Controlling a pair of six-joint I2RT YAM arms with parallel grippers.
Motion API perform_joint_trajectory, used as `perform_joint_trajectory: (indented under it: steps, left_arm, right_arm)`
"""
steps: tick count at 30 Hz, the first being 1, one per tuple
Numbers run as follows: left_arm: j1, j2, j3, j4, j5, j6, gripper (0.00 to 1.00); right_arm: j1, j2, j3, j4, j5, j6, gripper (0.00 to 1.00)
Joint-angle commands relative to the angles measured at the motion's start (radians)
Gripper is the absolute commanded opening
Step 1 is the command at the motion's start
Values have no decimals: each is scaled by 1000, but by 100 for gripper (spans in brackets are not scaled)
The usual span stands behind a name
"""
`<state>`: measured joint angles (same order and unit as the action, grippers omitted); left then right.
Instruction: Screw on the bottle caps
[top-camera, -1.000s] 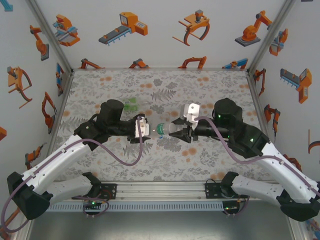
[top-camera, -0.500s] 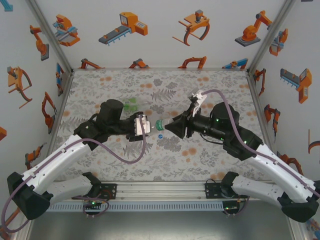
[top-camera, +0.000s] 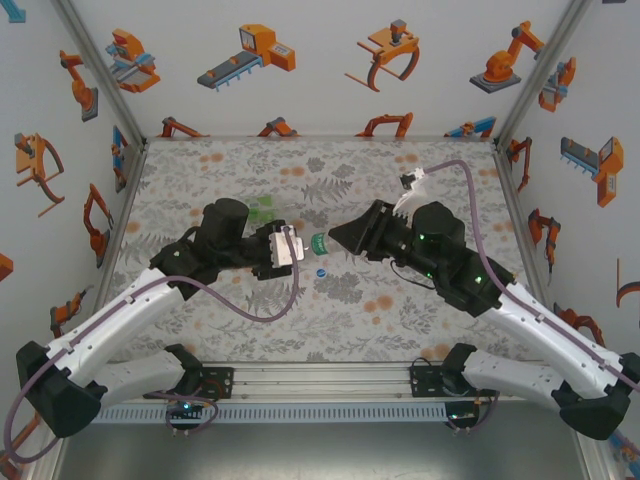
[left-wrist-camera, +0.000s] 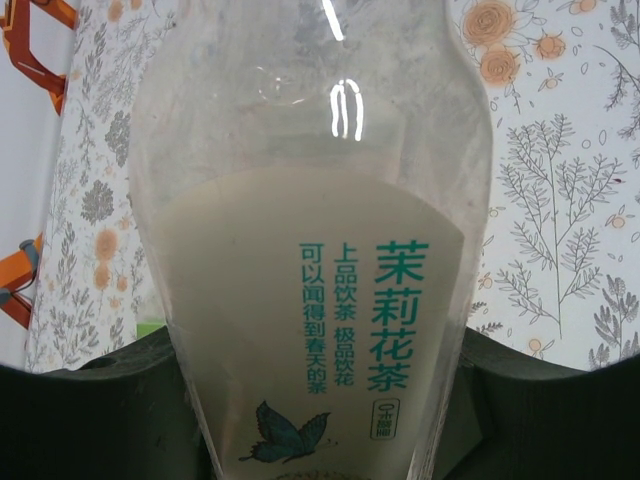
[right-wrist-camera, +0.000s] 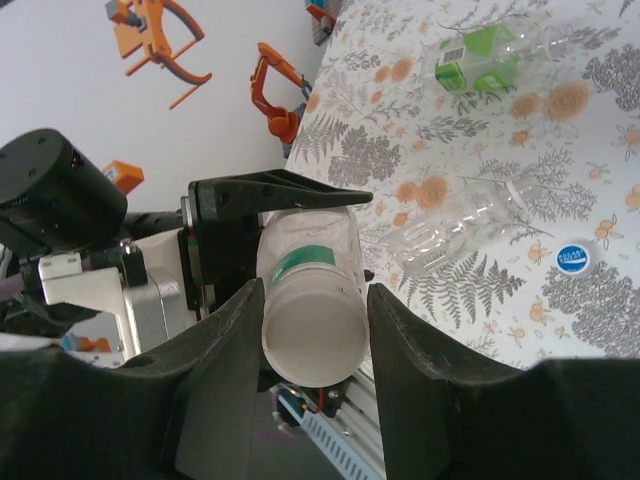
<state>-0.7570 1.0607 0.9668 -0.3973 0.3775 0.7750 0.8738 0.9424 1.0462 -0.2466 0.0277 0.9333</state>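
A clear bottle (left-wrist-camera: 320, 250) with a white, green-lettered label is held off the table, and my left gripper (left-wrist-camera: 320, 430) is shut on its lower body. From above, the left gripper (top-camera: 292, 248) points right and its bottle (top-camera: 316, 243) bridges across to my right gripper (top-camera: 336, 238). The right gripper (right-wrist-camera: 314, 340) is shut on the whitish cap (right-wrist-camera: 312, 335), which sits on that bottle's mouth above a green neck band. The blue cap (top-camera: 320, 270) lies on the table just below the two grippers and shows again as the blue cap (right-wrist-camera: 573, 258). A second bottle (top-camera: 265, 208) with a green label lies behind the left arm.
In the right wrist view a clear, label-less bottle shape (right-wrist-camera: 470, 222) lies on the floral table next to the blue cap, with the green-labelled bottle (right-wrist-camera: 480, 50) farther off. White walls with orange robot pictures (top-camera: 250, 50) enclose the table (top-camera: 330, 320).
The right wrist has rolled around the cap end, swinging its camera and cable up and back. Both grippers and the bottle shifted slightly away from the near edge. The blue cap stayed put.
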Motion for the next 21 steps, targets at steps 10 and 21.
perform_joint_trajectory:
  steps: [10,21]
  left_arm:
    - [-14,-2,24,45,37,10,0]
    - [-15,1,27,45,15,6,0]
  right_arm:
    - [-2,38,41,-74,12,41,47]
    - [-3,103,51,-25,-83,34,60]
